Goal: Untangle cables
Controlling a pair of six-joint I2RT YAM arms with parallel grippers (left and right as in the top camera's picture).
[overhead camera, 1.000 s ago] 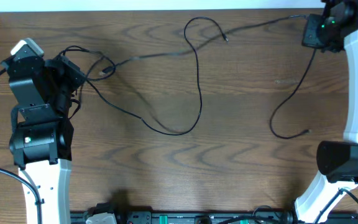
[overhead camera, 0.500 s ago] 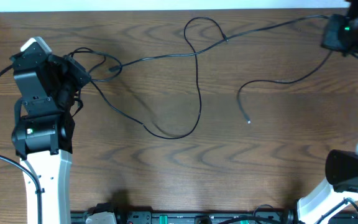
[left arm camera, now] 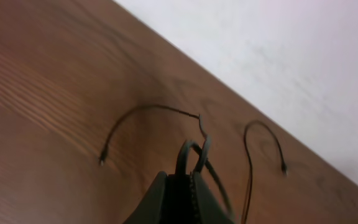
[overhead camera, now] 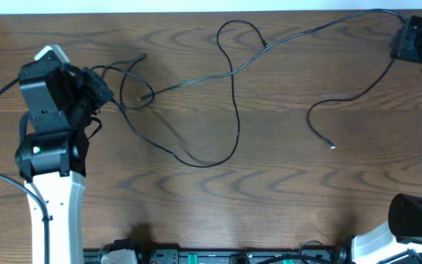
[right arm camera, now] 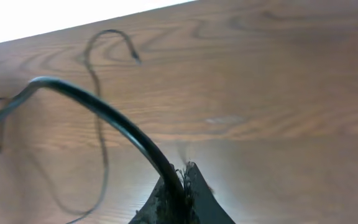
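Note:
Thin black cables [overhead camera: 234, 95] lie tangled across the wooden table. My left gripper [overhead camera: 107, 94] is shut on black cable strands by a small loop [overhead camera: 132, 86] at the left. In the left wrist view the jaws [left arm camera: 188, 179] are closed with looped strands [left arm camera: 194, 152] coming out of them. My right gripper [overhead camera: 403, 41] at the far right corner is shut on a black cable [right arm camera: 104, 112] that rises from its closed tips [right arm camera: 182, 177]. One long strand [overhead camera: 306, 31] runs from the right gripper to a free end near the left loop. A free tail [overhead camera: 321, 125] ends in a small plug. No white cable shows.
The table's far edge [overhead camera: 196, 10] runs just behind the top cable loop [overhead camera: 237, 33]. A big loop sags to mid-table [overhead camera: 200, 163]. The left arm's body [overhead camera: 46, 154] stands at the left, the right arm's base [overhead camera: 416, 220] at the lower right.
My right gripper has moved to the right with its cable, pulling the long strand along and swinging the free tail. My left gripper has shifted slightly right, and the loop beside it has reshaped.

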